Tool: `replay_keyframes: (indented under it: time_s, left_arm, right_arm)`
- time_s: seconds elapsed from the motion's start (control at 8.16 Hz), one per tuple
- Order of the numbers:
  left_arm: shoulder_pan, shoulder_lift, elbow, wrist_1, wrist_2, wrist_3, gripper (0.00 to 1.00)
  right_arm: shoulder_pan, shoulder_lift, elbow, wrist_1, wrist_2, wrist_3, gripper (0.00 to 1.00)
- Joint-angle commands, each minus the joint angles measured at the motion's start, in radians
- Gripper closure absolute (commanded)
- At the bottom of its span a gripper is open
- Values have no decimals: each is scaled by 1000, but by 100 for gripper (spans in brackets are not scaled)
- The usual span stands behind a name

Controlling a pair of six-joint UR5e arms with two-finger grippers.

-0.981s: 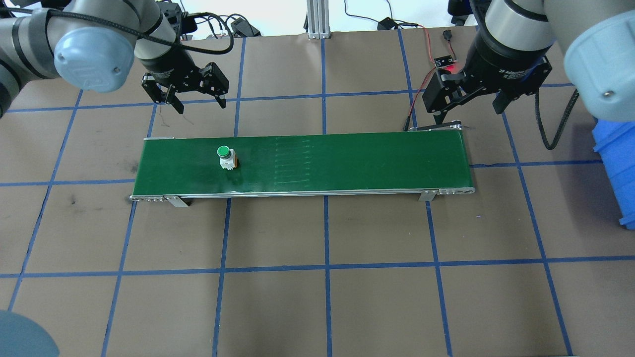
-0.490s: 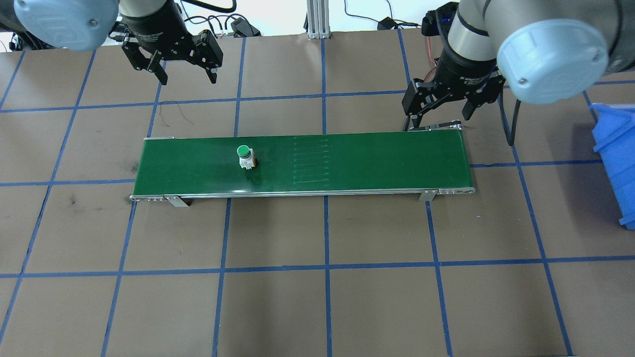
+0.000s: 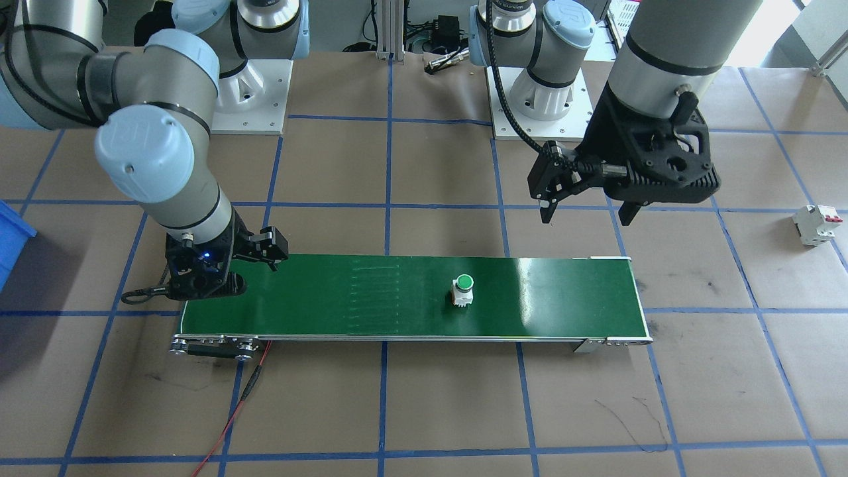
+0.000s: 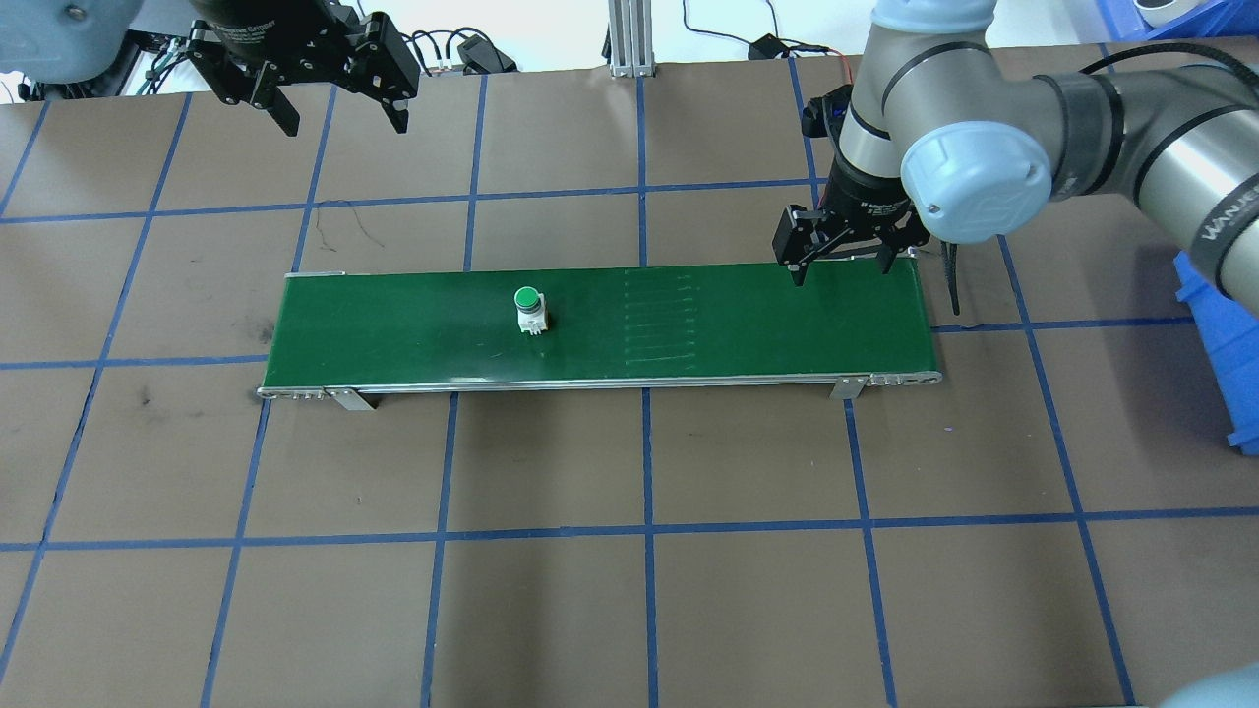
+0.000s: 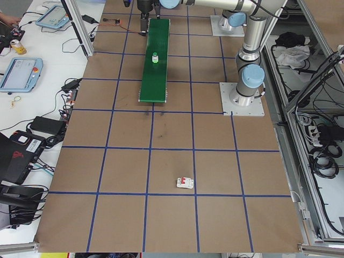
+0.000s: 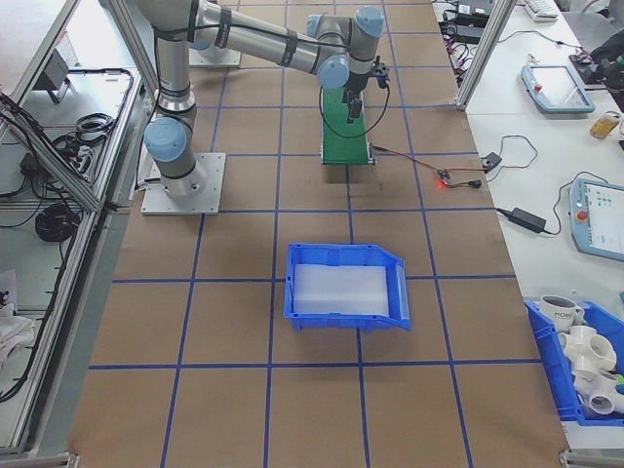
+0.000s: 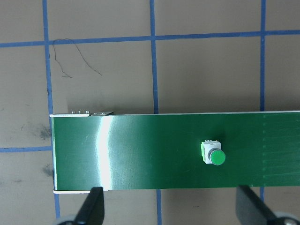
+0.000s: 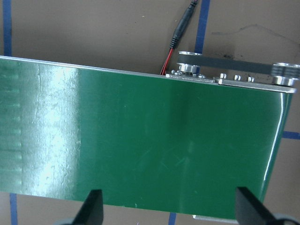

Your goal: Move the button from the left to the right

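Breaker (image 3: 819, 224), seemingly untouched, far from button (image 3: 463, 290)

Nothing stands near the button (image 4: 528, 307) on the conveyor belt (image 4: 393, 334) (both grippers well apart from it)

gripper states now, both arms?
Left gripper: open, empty, high over the belt's left part.
Right gripper: open, empty, over the belt's right end.
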Motion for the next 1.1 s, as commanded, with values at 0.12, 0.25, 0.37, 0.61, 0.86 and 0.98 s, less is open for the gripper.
replay_keyframes:
  time_s: [0.12, 0.25, 0.37, 0.61, 0.86, 0.98]
  left_arm:
    - [-2, 53, -10, -3, -20, 7, 0]
    - [3, 53, -11, -1, -26, 8, 0]
    - [3, 56, -10, -1, -20, 7, 0]
    - [3, 65, -11, -1, -26, 2, 0]
    - [1, 73, -11, -1, -27, 5, 0]
    - [0, 71, -10, 2, -27, 2, 0]
  right_arm:
    - [0, 33, 38, -46, 11, 2, 0]
    - [0, 35, 39, -66, 70, 2, 0]
    - [-5, 35, 39, -79, 147, 32, 0]
    - [-20, 32, 41, -102, 172, 126, 0]
    - [-20, 27, 55, -104, 177, 129, 0]
    - [-20, 27, 55, -104, 177, 131, 0]
